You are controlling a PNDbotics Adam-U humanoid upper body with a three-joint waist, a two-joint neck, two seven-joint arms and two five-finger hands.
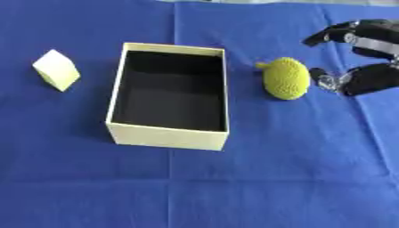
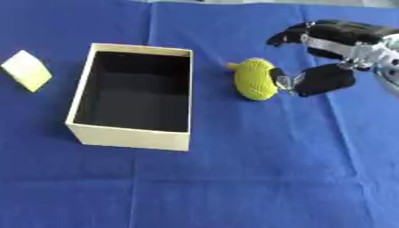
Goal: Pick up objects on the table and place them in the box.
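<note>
On the blue table (image 1: 273,178), left to right: a pale block (image 1: 56,70), the empty box (image 1: 168,136), then the knobbly yellow-green fruit (image 1: 286,79), likely light and grippy, best grasped across its middle by the right hand (image 2: 331,78), spread open beside it.

Your 2 head eyes look steeply down, close range; both share box (image 1: 168,95) and blue tablecloth (image 1: 273,178).

A matt blue cloth (image 1: 273,169) covered the table. Just beside the black, silver-jointed right hand (image 2: 331,55) lay a rough, knitted-looking yellow-green fruit (image 2: 255,78). Farther off, the cardboard-like box (image 1: 168,137) had a matt black lining; the pale block (image 1: 56,69) looked smooth.
</note>
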